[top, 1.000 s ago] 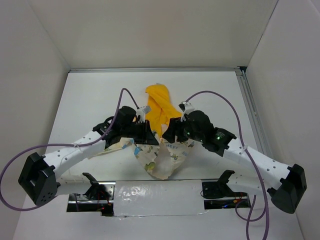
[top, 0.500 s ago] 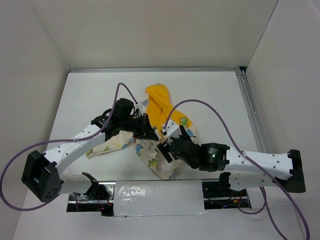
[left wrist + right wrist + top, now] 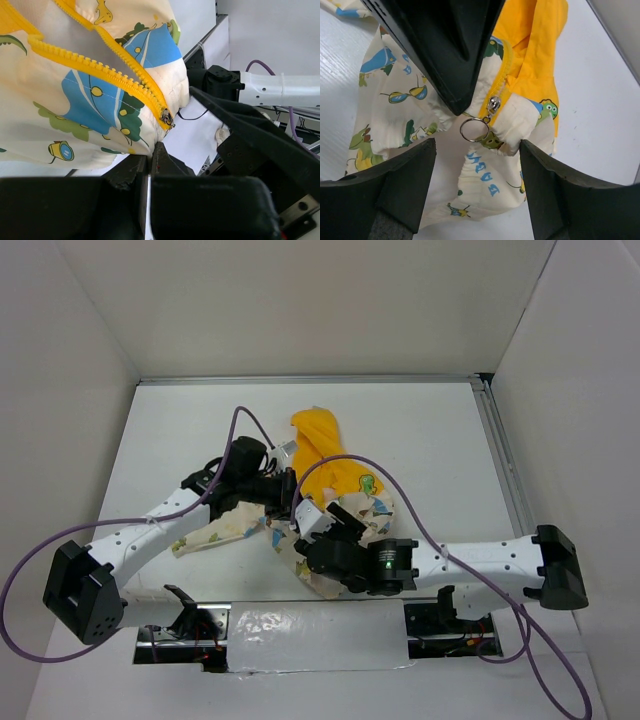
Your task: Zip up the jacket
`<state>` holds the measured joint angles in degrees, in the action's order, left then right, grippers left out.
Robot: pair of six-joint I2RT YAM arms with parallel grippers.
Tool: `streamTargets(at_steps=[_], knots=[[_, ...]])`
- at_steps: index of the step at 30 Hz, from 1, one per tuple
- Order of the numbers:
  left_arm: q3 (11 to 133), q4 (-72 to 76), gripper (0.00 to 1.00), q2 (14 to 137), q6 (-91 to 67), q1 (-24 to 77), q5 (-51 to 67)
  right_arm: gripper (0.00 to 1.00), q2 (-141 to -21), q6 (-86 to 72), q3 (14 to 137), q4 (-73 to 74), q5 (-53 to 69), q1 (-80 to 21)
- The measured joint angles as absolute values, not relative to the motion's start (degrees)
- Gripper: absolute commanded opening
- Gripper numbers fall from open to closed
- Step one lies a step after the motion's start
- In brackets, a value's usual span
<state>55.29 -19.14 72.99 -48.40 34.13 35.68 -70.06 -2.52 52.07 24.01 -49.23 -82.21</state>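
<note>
We look down into a plain white enclosure. A white tabletop (image 3: 430,430) fills the middle of the top view. Behind it, across the upper part of the frame, stands a bare off-white back wall (image 3: 300,310). A left wall (image 3: 50,430) and a right wall (image 3: 580,390) slope in from the sides, both equally bare. A thin metal strip (image 3: 400,380) runs along the table's far edge, and a metal rail (image 3: 502,455) follows its right edge. At the bottom centre, a glossy white panel (image 3: 315,632) lies across a dark slot at the near edge. The light is soft and even, and the shadows are faint.
</note>
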Motion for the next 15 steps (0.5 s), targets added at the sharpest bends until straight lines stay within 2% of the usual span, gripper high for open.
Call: streamTargets(at_steps=[3, 8, 11, 14, 15], knots=[[55.29, -19.11, 0.0, 72.99, -48.4, 33.93, 36.16, 0.62, -71.44, -1.06, 52.1, 22.65, -50.61, -82.65], [55.29, -19.35, 0.0, 72.99, -48.29, 33.82, 36.36, 0.54, -71.18, 0.82, 52.07, 20.38, -51.66, -82.65], [55.29, -19.33, 0.0, 72.99, -48.27, 33.82, 36.45, 0.44, -69.93, 1.76, 52.07, 18.48, -51.57, -82.63], [55.29, -19.31, 0.0, 72.99, -48.23, 33.82, 36.64, 0.31, -68.75, 2.57, 52.07, 16.67, -50.76, -82.35], [55.29, -19.31, 0.0, 72.99, -48.23, 33.82, 36.64, 0.2, -68.6, 2.68, 52.07, 16.21, -50.19, -82.13]])
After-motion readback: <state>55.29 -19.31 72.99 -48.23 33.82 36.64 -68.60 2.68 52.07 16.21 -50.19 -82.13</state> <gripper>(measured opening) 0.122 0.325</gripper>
